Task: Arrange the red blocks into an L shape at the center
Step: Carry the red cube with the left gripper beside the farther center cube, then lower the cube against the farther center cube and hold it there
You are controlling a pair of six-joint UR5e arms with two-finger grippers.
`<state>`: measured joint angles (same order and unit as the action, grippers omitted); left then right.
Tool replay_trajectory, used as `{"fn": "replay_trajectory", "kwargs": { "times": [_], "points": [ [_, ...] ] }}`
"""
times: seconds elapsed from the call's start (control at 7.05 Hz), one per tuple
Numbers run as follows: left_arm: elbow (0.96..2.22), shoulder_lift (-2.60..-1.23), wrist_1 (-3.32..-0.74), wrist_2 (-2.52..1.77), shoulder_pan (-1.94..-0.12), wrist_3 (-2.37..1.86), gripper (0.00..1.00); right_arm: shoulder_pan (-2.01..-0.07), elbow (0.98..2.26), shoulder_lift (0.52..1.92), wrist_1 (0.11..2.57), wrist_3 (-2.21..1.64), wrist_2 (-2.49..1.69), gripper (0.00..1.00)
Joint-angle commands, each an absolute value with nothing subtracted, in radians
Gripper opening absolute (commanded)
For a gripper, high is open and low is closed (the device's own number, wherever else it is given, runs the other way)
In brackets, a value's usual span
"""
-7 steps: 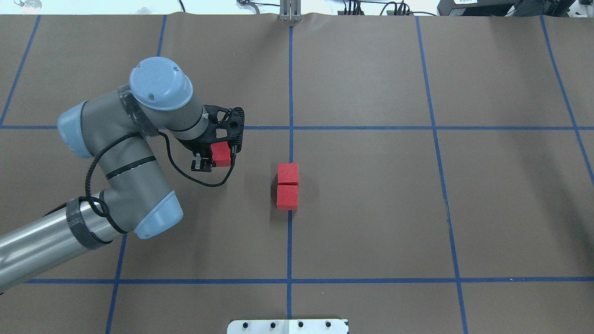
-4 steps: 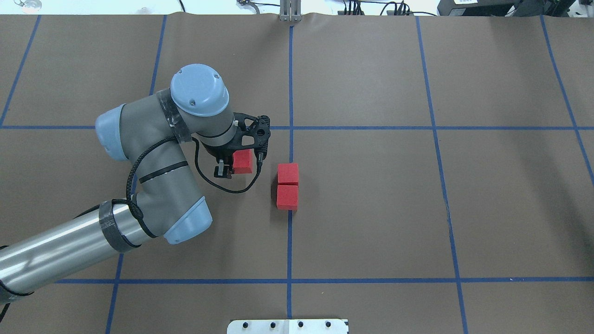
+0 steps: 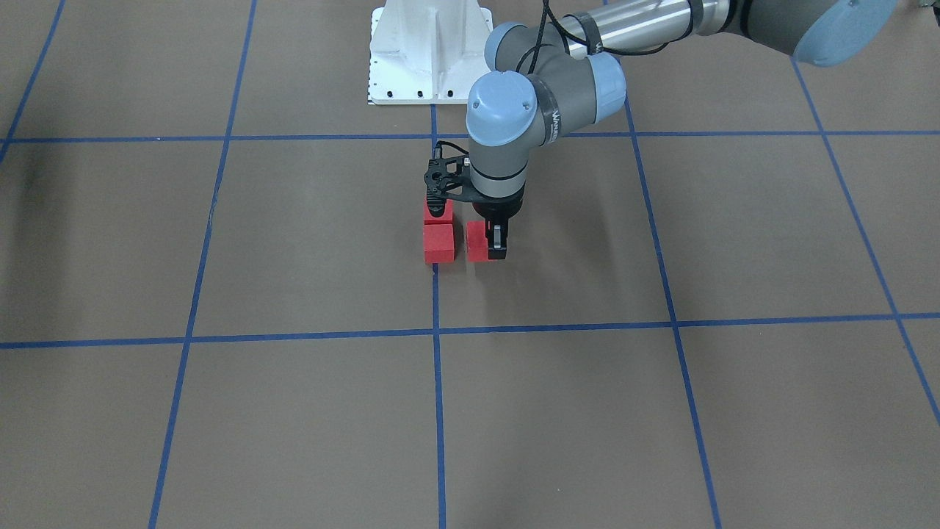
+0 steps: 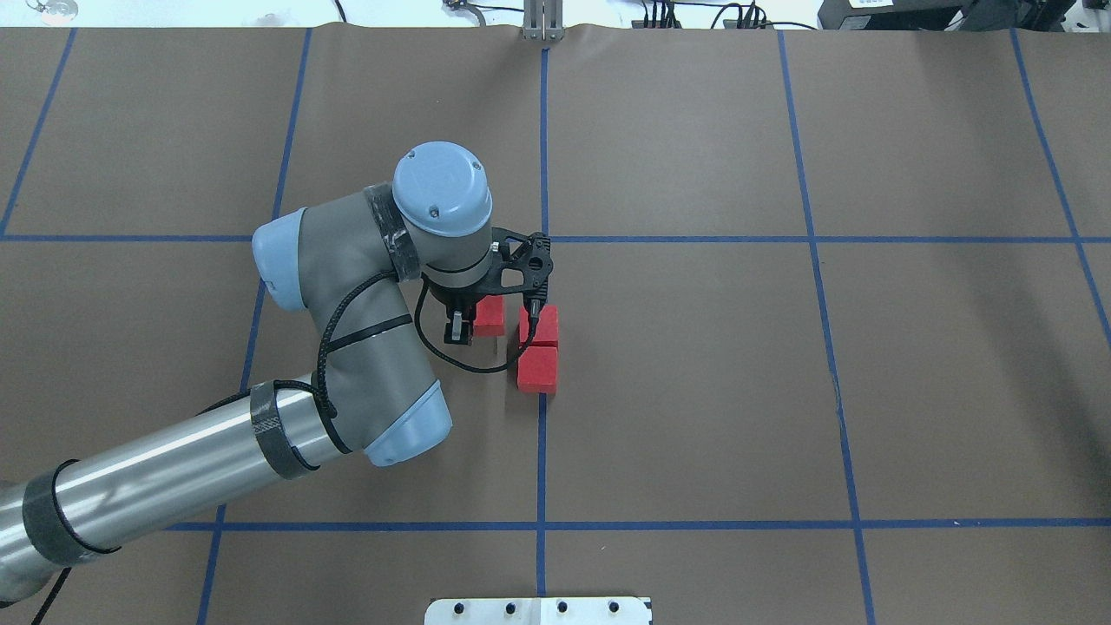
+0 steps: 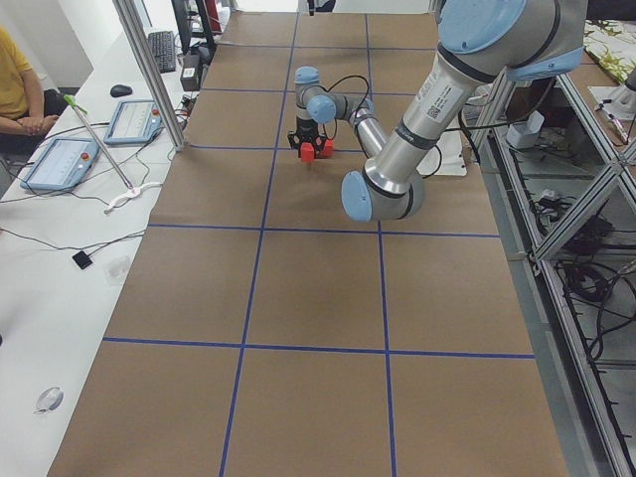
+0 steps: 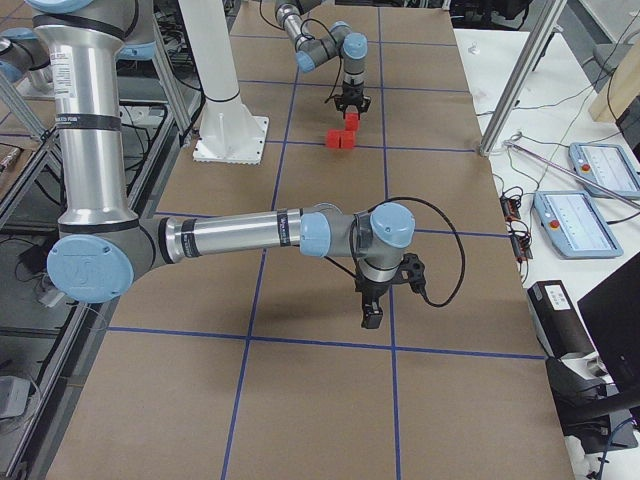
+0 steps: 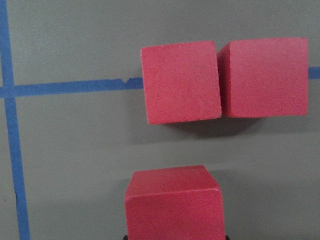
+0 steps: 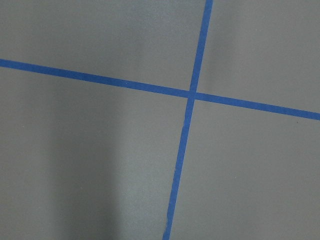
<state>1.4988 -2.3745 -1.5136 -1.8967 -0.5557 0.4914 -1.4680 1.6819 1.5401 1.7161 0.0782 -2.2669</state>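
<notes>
Two red blocks lie touching on the blue centre line (image 4: 541, 451) of the brown floor, one (image 4: 543, 326) farther from me, one (image 4: 538, 370) nearer. My left gripper (image 4: 486, 323) is shut on the third red block (image 4: 489, 314). It holds that block low, just left of the far block, with a small gap between them. The front view shows the held block (image 3: 477, 247) beside the pair (image 3: 439, 245). The left wrist view shows the pair (image 7: 181, 82) ahead of the held block (image 7: 173, 202). My right gripper (image 6: 372, 318) shows only in the right side view, over bare floor; it is open.
The white robot base plate (image 4: 538, 610) lies at the near edge. A metal post (image 4: 542, 22) stands at the far edge. A seated person (image 5: 20, 89) and tablets (image 5: 62, 161) are on the side bench.
My left arm has moved right with the red block in its grip, from well left of the pair to close beside the far block. The pair has not moved.
</notes>
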Motion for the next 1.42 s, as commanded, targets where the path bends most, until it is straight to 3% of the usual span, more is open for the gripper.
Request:
{"fn": "replay_trajectory", "kwargs": {
  "times": [0.0,1.28],
  "points": [
    [1.485,-2.387,-1.514,-1.896,-0.543,0.491,0.11,-1.468,1.681,1.54,1.717,0.078,-2.267,0.99],
    [1.483,-2.381,-1.513,-1.894,-0.52,0.489,0.21,-1.468,1.681,1.542,1.715,0.078,-2.272,0.99]
  ]
}}
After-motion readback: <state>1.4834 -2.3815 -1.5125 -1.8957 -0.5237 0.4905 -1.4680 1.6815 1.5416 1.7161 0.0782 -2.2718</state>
